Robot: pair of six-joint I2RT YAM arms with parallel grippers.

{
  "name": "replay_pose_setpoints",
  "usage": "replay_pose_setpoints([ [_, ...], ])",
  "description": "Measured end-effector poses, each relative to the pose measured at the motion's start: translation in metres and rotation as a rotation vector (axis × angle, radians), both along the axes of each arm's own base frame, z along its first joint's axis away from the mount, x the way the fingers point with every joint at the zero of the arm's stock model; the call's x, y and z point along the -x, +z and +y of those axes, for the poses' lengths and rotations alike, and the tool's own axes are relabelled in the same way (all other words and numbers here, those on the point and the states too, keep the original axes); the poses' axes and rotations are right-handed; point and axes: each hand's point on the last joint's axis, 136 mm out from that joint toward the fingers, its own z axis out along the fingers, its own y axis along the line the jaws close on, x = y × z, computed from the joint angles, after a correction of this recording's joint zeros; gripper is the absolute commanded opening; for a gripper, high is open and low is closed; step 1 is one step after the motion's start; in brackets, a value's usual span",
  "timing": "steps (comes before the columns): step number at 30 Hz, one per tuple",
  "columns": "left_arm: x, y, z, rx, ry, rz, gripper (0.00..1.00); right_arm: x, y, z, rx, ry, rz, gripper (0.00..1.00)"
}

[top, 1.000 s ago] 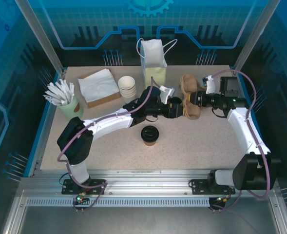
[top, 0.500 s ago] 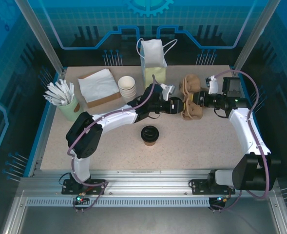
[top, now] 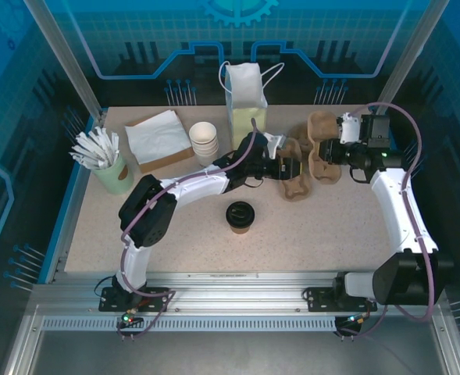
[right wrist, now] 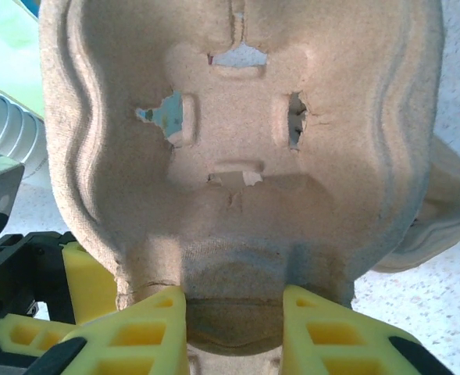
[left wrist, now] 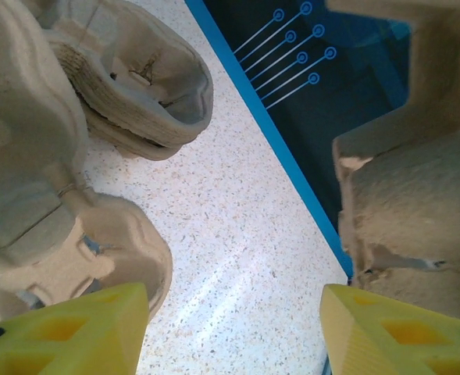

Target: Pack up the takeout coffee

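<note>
Takeout coffee (top: pixel 240 216) stands at 7 o'clock from the wide, empty left claw (top: pixel 290 166), the nearer one; right claw (top: pixel 333 152) pinches a pulp carrier (top: pixel 319 126).

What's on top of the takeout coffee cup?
A round black lid caps the takeout coffee cup. The lid covers the contents, so the fill level cannot be seen.

my left pincer (top: pixel 287 167) is out over mid-table, right up against a pulp tray (top: pixel 297 186). my right pincer (top: pixel 333 152) grips a second pulp tray (top: pixel 320 141) just beside it, toward the right edge. the takeout coffee (top: pixel 240 216) stands lidded on the table (top: pixel 331 226), nearer than my left arm. a white bag (top: pixel 245 94) stands upright at the back.
</note>
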Motion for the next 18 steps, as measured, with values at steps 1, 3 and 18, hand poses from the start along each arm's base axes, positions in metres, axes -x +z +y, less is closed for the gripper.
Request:
replay_pose_setpoints([
  [1,0.001,0.000,0.003,-0.012,0.003,-0.007,0.65,0.000,0.002,0.002,0.018,0.003,-0.007,0.28],
  [3,0.007,0.003,0.012,-0.032,0.010,-0.021,0.67,0.001,0.005,0.006,0.048,0.008,-0.017,0.28],
  [18,0.058,0.065,0.196,-0.168,0.319,-0.175,0.76,0.073,-0.027,0.104,0.161,0.311,0.040,0.28],
])
